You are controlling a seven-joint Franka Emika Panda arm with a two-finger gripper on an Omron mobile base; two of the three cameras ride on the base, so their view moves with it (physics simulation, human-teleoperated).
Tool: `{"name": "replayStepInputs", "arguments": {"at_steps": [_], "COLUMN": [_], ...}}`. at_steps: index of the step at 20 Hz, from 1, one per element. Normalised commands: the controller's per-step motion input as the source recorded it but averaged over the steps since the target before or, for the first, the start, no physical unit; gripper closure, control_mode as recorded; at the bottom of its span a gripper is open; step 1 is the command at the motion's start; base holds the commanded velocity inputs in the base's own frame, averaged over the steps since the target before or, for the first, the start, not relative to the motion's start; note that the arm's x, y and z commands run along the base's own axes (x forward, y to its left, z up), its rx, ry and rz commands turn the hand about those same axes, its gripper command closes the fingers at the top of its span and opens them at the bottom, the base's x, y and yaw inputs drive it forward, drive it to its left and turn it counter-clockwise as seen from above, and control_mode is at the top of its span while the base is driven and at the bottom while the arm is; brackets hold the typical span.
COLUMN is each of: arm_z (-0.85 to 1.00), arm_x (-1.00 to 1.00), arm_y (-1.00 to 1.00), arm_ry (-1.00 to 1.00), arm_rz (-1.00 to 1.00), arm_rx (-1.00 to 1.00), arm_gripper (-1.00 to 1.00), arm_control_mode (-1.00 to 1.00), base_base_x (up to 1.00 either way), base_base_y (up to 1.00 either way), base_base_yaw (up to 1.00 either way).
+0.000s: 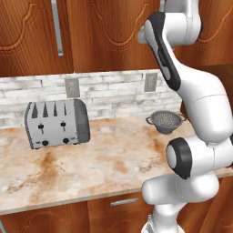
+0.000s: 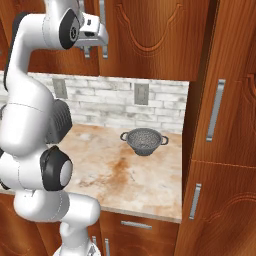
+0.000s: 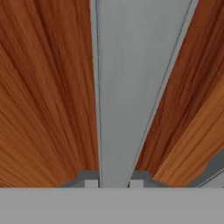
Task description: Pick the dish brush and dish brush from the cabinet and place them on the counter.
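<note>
Silver bar handle (image 3: pixel 127 87) of the wooden cabinet (image 2: pixel 145 35) runs lengthwise straight ahead of the gripper (image 3: pixel 113 183), its two fingertips pinched close against either side, apparently gripping it. The doors are shut, so both brushes are hidden. On the counter (image 1: pixel 91 159): one toaster (image 1: pixel 57 123), one colander (image 2: pixel 144 141).

You see a reddish-brown wood-grain cabinet (image 1: pixel 109 32) with a silver bar handle (image 3: pixel 127 87), a beige worktop (image 1: pixel 91 159) marbled rust-orange, a grey toaster (image 1: pixel 57 124), and a dark mesh colander (image 2: pixel 144 141).
</note>
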Motion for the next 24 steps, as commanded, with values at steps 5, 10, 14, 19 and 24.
{"name": "replayStepInputs", "arguments": {"at_steps": [5, 10, 14, 19, 24], "arm_z": [0.0, 0.0, 0.0, 0.1, 0.22], "arm_x": [-0.18, -0.21, -0.27, -0.23, -0.16], "arm_y": [0.26, 0.24, 0.13, 0.1, 0.21], "arm_ry": [0.0, 0.0, -0.07, -0.09, 0.0], "arm_rz": [-0.03, -0.02, -0.01, -0.01, -0.11], "arm_rx": [-0.03, -0.03, -0.01, 0.0, 0.0], "arm_gripper": [1.0, 1.0, 1.0, 1.0, 1.0], "arm_control_mode": [-1.0, -1.0, -1.0, -1.0, -1.0], "base_base_x": [0.0, 0.0, 0.0, 0.0, 0.0], "base_base_y": [0.0, 0.0, 0.0, 0.0, 0.0], "base_base_yaw": [0.0, 0.0, 0.0, 0.0, 0.0]}}
